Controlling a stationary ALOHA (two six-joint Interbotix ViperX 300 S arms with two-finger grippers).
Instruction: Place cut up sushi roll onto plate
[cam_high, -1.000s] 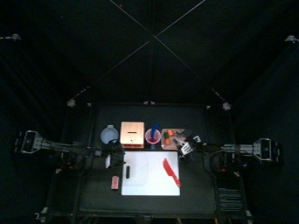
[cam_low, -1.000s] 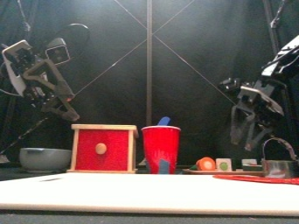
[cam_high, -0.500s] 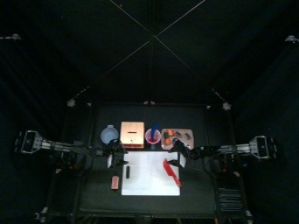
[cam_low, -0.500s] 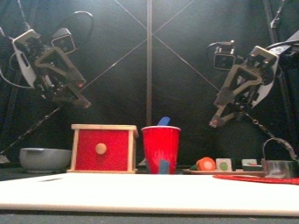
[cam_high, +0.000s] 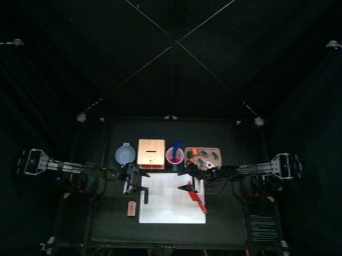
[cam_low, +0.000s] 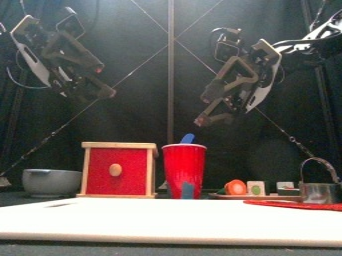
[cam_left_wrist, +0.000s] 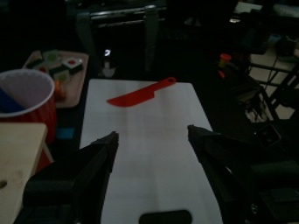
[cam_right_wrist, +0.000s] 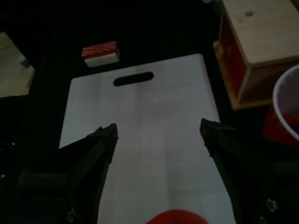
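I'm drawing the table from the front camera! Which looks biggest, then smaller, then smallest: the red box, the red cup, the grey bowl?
From largest to smallest in the front view:
1. red box
2. red cup, nearly as tall but narrower
3. grey bowl, low and partly cut off by the box

They stand in one row, so nearness hardly matters.

The left hand (cam_left_wrist: 149, 149) hangs with its jaws spread wide over a white cutting board (cam_left_wrist: 149, 131). A red knife (cam_left_wrist: 140, 92) lies near the board's far end. Beside the board's long edge stands a red cup (cam_left_wrist: 28, 94) (something blue inside), with a wooden box (cam_left_wrist: 17, 162) corner next to it.
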